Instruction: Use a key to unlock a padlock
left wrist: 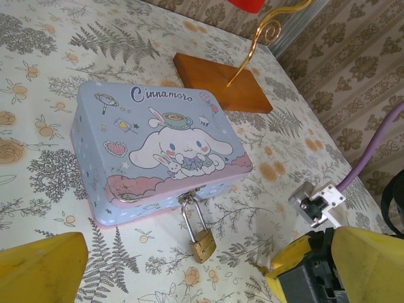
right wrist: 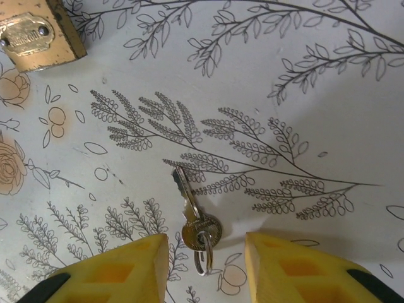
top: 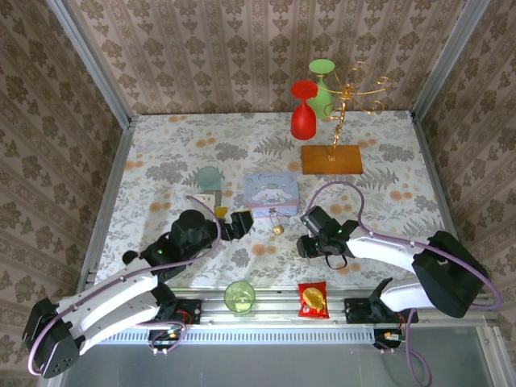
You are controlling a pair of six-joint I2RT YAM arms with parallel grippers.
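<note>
padlock (right wrist: 36, 35) cropped, key (right wrist: 194, 213) between right gripper (right wrist: 205, 249)

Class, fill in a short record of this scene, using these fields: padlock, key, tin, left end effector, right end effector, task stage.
padlock: brass, shackle through the tin's clasp, body lying on the cloth
key: silvery, on a ring, flat on the floral cloth
tin: blue Cinnamoroll tin, lid down
left end effector: wide open, empty, facing the tin
right end effector: open, straddling the key's ring, not gripping
task stage: key not yet picked up
</note>
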